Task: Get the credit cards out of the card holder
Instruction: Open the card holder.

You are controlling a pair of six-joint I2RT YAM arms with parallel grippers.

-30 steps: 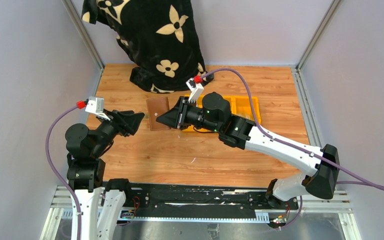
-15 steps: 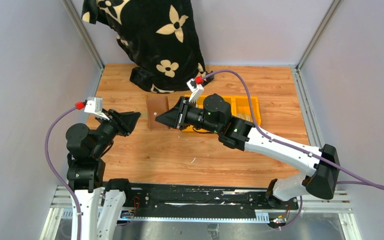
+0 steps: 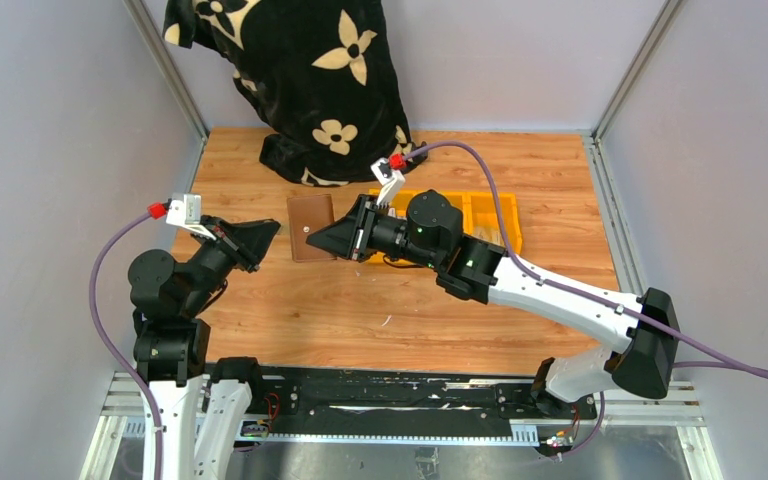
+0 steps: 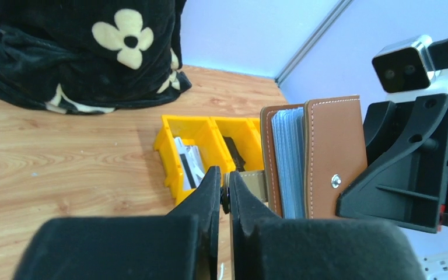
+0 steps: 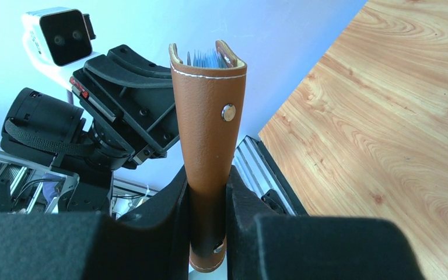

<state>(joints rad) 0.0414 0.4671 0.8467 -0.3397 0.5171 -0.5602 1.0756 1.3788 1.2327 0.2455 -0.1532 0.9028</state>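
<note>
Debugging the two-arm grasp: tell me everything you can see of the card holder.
The card holder is a slim brown leather-like wallet with pale stitching along its edges and a silver snap stud. Its open edge shows a stack of clear bluish sleeves; what they hold cannot be made out. The right end effector clamps one end, holding it above the table. The left end effector is pinched on its closing tab.

Top view overhead; both wrist views close, sharing card holder (image 4: 332, 146).
</note>
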